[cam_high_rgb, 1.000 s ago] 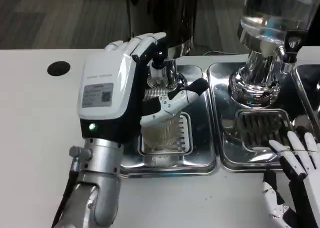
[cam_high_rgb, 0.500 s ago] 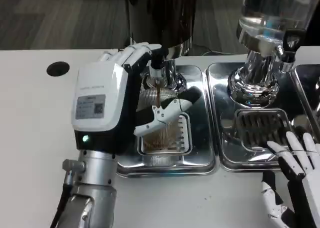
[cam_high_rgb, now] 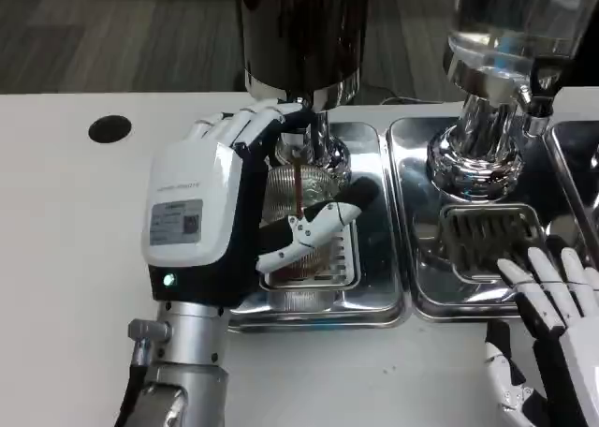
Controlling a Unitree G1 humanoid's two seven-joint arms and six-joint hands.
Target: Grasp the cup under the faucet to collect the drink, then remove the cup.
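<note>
The left hand (cam_high_rgb: 220, 216) is at the faucet, pressing its lever. The hand's fingers are above the cup and its thumb (cam_high_rgb: 314, 228) sticks out in front, so the cup is not held. The cup is see-through with ribbed sides. It stands on the little grate of the left tray (cam_high_rgb: 374, 296), near the middle of the picture. The cup sits right under the faucet (cam_high_rgb: 298, 151). A thin brown stream of drink (cam_high_rgb: 298, 185) falls from the faucet into the cup, and brown drink shows low inside it. The faucet belongs to the dark drink tank (cam_high_rgb: 304, 34) at 12 o'clock.

At 2 o'clock from the cup stands a second tank, the clear tank (cam_high_rgb: 510, 24), on a shiny round base. It has its own right tray (cam_high_rgb: 421, 212) with a slotted grate (cam_high_rgb: 487, 235).

The right hand (cam_high_rgb: 557, 324) is at 4 o'clock, well apart from the cup. Its fingers are spread apart and hold nothing. The fingertips lie over the front edge of the right tray.

A small black hole (cam_high_rgb: 109, 128) is in the white tabletop (cam_high_rgb: 65, 240) at 10 o'clock.
</note>
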